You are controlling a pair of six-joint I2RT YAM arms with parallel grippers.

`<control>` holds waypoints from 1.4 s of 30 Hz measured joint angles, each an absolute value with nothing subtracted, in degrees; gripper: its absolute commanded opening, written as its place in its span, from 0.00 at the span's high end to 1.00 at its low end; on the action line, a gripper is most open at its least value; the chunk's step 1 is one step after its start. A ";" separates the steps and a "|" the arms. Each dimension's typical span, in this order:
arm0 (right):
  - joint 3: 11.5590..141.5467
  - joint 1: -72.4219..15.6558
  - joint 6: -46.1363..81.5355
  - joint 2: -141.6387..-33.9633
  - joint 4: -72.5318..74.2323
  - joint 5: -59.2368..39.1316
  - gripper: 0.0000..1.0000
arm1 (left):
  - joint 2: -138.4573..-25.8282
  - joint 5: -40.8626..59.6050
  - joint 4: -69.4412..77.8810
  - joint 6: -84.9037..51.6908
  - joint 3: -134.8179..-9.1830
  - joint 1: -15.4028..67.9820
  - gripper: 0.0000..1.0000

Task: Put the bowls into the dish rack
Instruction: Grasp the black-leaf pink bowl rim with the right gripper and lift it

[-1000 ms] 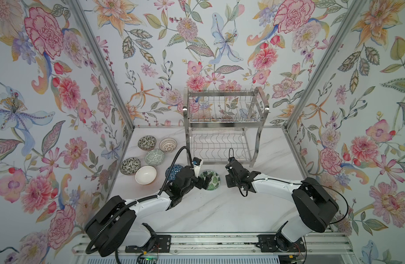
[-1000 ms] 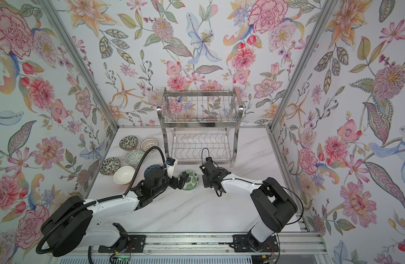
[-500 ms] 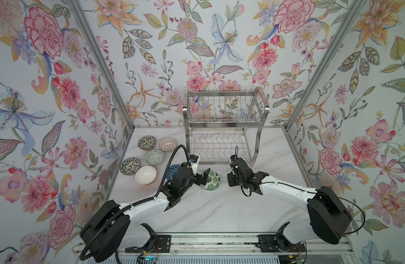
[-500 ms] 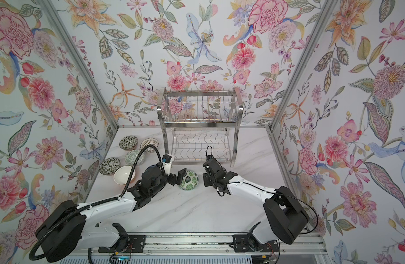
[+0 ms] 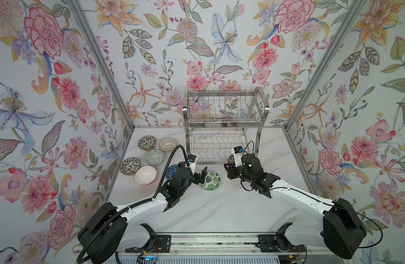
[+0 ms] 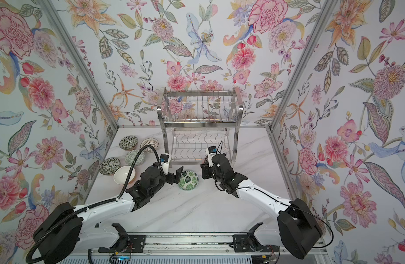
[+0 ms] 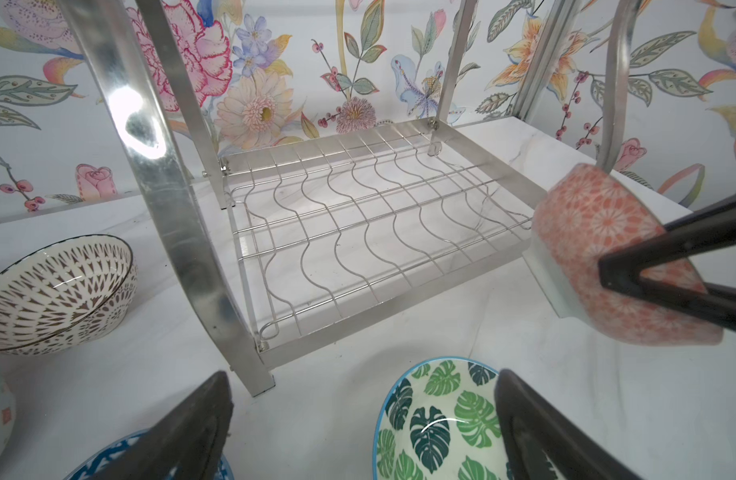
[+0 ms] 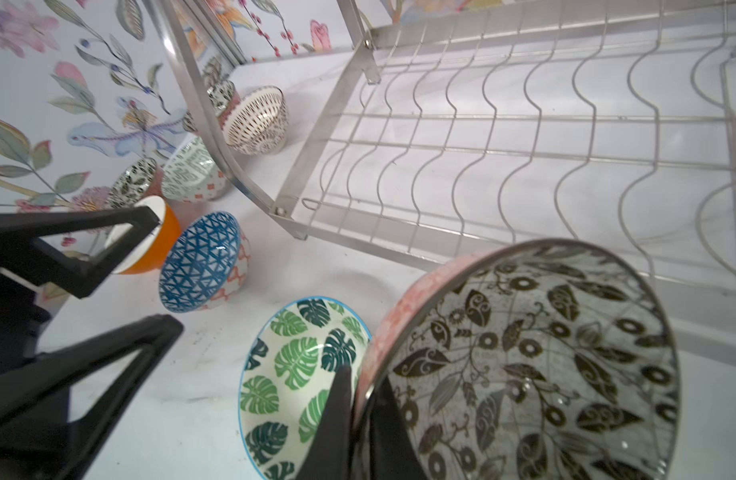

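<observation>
Floral wallpaper [image 5: 197,45] on three walls; white marble tabletop [image 5: 219,210]; metal corner posts [image 5: 101,68].

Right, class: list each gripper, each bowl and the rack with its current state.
dish rack: lower tier empty
right gripper: shut on the floral bowl
floral bowl: lifted, tipped on its side
left gripper: open, empty
leaf bowl: upright, not loaded
blue bowl: upright, not loaded
five bowls at left: upright, not loaded

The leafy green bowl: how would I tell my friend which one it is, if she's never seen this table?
Look for the shiny wire dish rack at the back of the white table. Right in front of its bottom shelf, near the table's middle, sits one bowl. It alone has big green leaves inside and a thin blue rim.
</observation>
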State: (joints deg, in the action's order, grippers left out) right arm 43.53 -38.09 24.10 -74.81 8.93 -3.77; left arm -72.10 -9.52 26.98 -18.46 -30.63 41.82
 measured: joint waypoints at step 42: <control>60.73 -29.95 44.91 -117.89 66.30 -27.73 1.00 | -67.96 -11.18 10.44 -15.38 -44.88 35.31 0.01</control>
